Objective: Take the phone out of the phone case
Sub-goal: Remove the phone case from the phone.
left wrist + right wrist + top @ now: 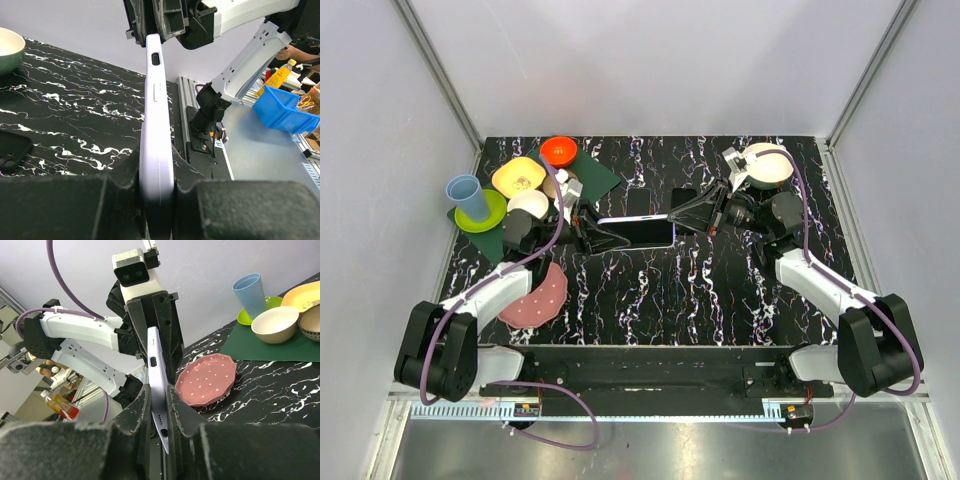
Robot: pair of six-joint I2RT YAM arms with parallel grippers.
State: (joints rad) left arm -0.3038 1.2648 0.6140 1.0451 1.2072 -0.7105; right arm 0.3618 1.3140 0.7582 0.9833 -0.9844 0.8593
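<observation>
Gripping the lilac phone case [157,150] from both ends: left claw [604,238] closed on its left end, right claw [693,212] closed on its right end. Held up off the black marbled worktop [720,290], roughly mid-worktop, long axis running straight between the two claws. Phone [640,232] seated inside, not yet out, dark screen facing up in top view. Side button and cutout visible along case edge in left wrist view; port holes visible along edge in right wrist view. Lying flat on worktop behind: a black case-like item [12,150] with camera cutouts. Left rear: dark green mat [595,172], blue cup [468,195] on green plate [492,212], yellow plate [518,177], red bowl [559,151], white bowl [528,203]. Near left arm: pink dotted plate [538,297]. Right rear: cream bowl [767,165].
</observation>
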